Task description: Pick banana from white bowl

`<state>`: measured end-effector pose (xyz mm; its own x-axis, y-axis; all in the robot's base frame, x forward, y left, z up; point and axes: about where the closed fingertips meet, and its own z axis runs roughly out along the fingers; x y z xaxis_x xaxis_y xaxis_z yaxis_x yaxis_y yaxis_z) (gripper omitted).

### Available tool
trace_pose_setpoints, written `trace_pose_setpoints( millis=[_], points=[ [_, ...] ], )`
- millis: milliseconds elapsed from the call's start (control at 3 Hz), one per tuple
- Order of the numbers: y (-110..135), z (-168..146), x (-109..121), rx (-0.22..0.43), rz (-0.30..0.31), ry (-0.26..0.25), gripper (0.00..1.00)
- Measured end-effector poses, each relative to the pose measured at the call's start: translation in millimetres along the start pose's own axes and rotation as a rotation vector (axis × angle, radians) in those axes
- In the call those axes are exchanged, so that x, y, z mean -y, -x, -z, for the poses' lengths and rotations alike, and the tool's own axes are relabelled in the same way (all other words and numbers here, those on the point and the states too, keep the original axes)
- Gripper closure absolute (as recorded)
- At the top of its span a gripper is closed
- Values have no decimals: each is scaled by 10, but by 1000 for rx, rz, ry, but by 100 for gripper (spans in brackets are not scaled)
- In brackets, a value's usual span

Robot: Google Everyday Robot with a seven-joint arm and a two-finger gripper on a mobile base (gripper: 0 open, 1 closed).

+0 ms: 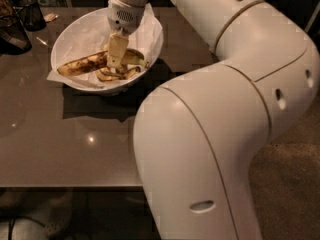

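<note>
The white bowl (75, 30) stands at the far left of the grey-brown table (60, 144). The banana (82, 64), yellow with heavy brown-black blotches, lies across the bowl's bottom, with loose peel strips (117, 75) curling in front of it. My gripper (115, 60) reaches down at a slant into the bowl from above. It sits at the banana's middle and touches or nearly touches it. The banana's right end (136, 58) shows past the gripper.
A small dark cup (32, 15) and another dark object (11, 33) stand at the table's far left edge. White paper (56, 76) lines the bowl. My large white arm (215, 134) fills the right half of the view, over the table's front right edge.
</note>
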<state>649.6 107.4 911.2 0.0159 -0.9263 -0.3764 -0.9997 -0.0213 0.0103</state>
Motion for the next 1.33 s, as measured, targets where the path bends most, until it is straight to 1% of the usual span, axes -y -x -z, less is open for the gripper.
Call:
trace_pose_setpoints(
  millis=[333, 667, 1000, 1333],
  points=[
    [32, 293, -299, 7, 40, -56, 100],
    [32, 293, -299, 7, 40, -57, 100],
    [68, 376, -341, 13, 39, -85, 100],
    [190, 527, -533, 8, 48, -134, 100]
  ],
)
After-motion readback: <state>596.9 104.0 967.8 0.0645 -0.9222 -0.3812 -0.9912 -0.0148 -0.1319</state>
